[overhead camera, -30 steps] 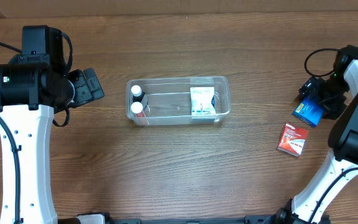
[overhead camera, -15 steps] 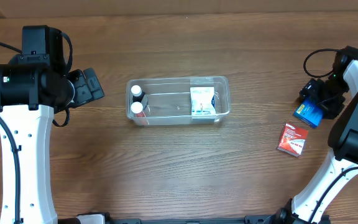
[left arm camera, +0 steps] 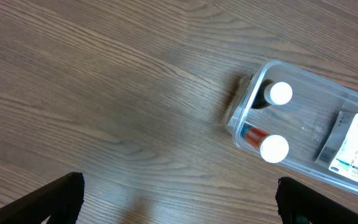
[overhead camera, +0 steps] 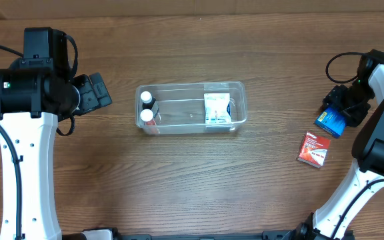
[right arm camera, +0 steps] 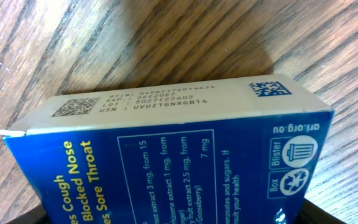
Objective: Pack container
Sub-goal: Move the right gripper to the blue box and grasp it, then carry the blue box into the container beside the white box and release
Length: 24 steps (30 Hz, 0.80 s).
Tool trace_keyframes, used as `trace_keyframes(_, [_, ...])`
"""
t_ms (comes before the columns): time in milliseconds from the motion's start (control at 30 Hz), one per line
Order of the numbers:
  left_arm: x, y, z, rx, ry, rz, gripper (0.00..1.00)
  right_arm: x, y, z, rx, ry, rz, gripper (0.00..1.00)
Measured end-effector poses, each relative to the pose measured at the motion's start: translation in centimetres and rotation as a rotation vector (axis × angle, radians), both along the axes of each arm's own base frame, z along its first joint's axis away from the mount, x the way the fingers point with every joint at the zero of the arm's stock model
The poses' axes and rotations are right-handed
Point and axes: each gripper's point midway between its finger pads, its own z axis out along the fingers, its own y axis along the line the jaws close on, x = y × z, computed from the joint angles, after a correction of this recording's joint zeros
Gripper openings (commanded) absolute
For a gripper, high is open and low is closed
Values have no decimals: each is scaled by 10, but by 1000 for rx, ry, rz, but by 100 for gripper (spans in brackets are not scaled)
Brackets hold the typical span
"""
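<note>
Two bottles (overhead camera: 147,116) and a white box (overhead camera: 217,109) sit in the container (overhead camera: 192,85), centre worktop (overhead camera: 192,180). Left gripper (overhead camera: 101,92), 9 o'clock, gapes empty. Right gripper (overhead camera: 343,107), 3 o'clock, is closed on the blue box (overhead camera: 328,123), holding it.

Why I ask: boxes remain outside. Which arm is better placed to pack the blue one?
Right. The right gripper is at the blue box, which fills its wrist view; the left gripper is beyond the container.

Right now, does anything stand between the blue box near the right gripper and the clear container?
Nothing visible does. The table between the blue box and the container is bare; the red box lies nearer the front, off that line. The container's middle is free.
</note>
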Motion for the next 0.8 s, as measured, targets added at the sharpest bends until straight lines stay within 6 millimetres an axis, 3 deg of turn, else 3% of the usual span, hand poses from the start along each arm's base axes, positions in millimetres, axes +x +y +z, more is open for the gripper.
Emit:
trace_keyframes(300, [0, 0, 0, 0, -1, 0, 100, 0, 4, 3, 0, 1, 10, 75])
trace_keyframes(467, [1, 0, 0, 0, -3, 0, 100, 2, 26, 20, 1, 1, 62, 75])
trace_keyframes(633, [1, 0, 0, 0, -4, 0, 100, 23, 67, 78, -42, -123, 176, 75])
trace_keyframes(800, [1, 0, 0, 0, -5, 0, 100, 32, 142, 165, -81, -341, 366, 75])
